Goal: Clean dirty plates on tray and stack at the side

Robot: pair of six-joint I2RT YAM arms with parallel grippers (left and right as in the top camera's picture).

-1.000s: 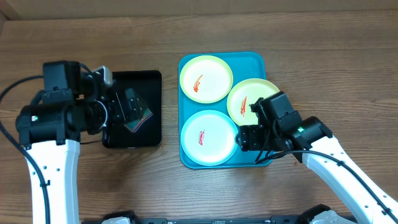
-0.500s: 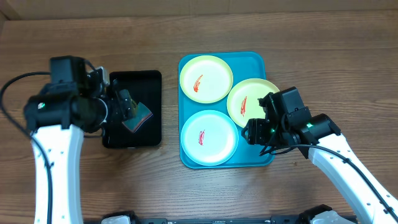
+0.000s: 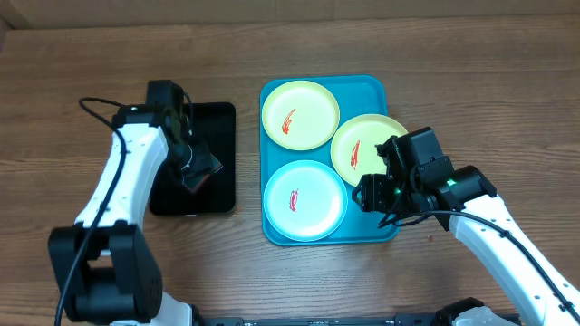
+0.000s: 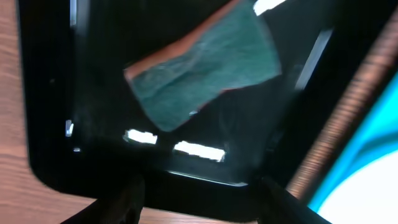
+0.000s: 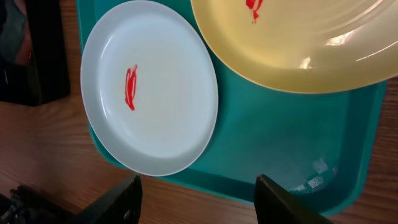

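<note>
Here, round glossy plates, rimmed turquoise tray

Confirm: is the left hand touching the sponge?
Apart. The left wrist view shows the sponge in the black tray, with bare tray floor between it and the open left hand.

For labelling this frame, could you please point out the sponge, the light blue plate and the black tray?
sponge (image 4: pixel 205 68): left wrist view, middle of green face.
light blue plate (image 5: pixel 155 93): right wrist view, bare centre.
black tray (image 3: pixel 217 127): overhead view, bare floor.
</note>
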